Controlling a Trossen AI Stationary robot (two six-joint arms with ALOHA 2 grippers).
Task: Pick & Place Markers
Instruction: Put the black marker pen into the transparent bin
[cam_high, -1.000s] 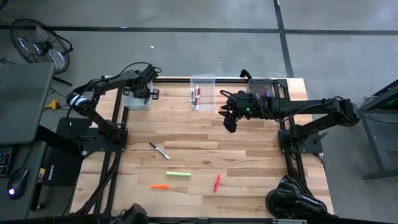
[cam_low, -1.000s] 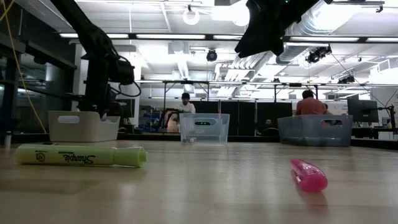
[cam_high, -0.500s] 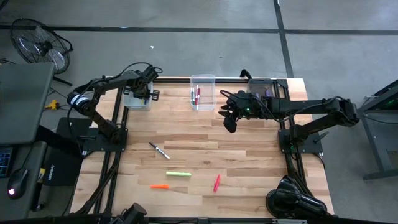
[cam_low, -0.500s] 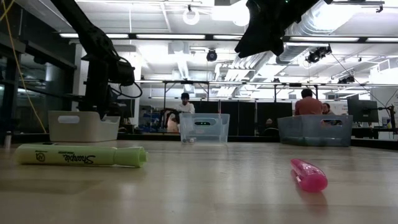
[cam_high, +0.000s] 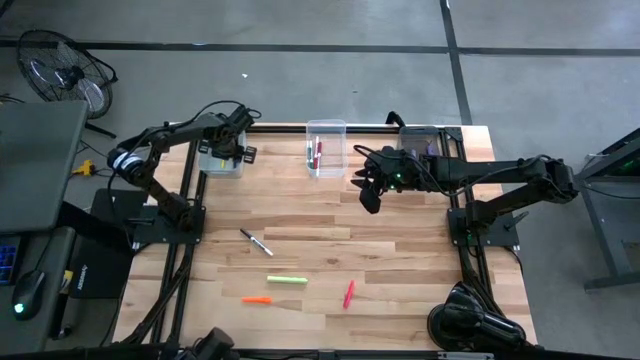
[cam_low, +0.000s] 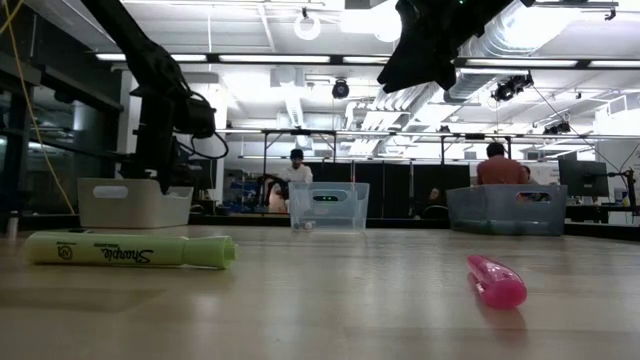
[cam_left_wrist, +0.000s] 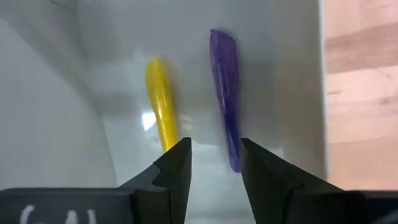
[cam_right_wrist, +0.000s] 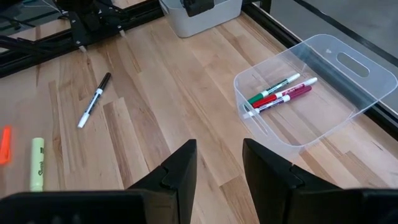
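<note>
Over the left bin (cam_high: 221, 160), at 10 o'clock on the table, the left gripper (cam_left_wrist: 214, 163) had just spread its fingers, now empty; purple marker (cam_left_wrist: 227, 93) lay beside the yellow one (cam_left_wrist: 160, 102) inside, so that drop looked done. Right gripper (cam_right_wrist: 219, 163) hung part-open, empty, near centre. Four markers remained on the table around 6 o'clock; the green highlighter (cam_low: 130, 249) read "Sharpie".

1. My bench (cam_high: 400, 250) is pale wood planks.
2. Three bins sit along its far edge: left bin (cam_high: 220, 160), middle bin (cam_high: 326, 148), right bin (cam_high: 425, 140).
3. Loose markers lie nearer: black-and-white marker (cam_high: 256, 241), light green marker (cam_high: 287, 280), orange marker (cam_high: 256, 299), red marker (cam_high: 348, 293).
</note>
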